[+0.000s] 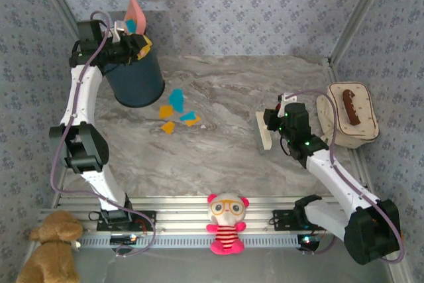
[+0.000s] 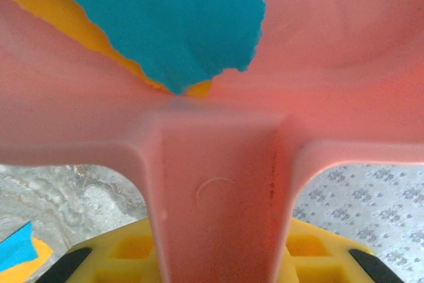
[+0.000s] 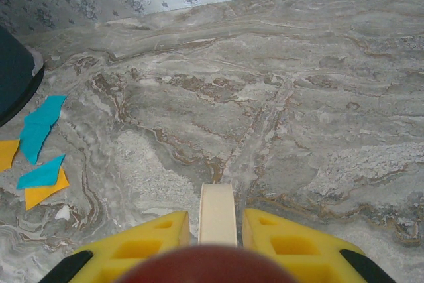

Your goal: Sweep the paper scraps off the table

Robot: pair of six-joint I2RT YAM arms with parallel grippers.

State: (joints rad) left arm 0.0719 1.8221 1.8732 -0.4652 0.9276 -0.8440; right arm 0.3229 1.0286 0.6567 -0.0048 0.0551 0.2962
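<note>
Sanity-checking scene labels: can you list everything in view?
paper scraps: about six, orange and blue, table left of centre; more in dustpan
dustpan: one, pink, over bin
bin: one, dark blue, back left
brush: one, cream, right of centre
bag: one, cream, right edge
plush toy: one, pink, near edge, middle
teddy bear: one, brown, near left corner
table: one, grey marbled
left gripper: one, yellow fingers, shut on dustpan
right gripper: one, yellow fingers, shut on brush
</note>
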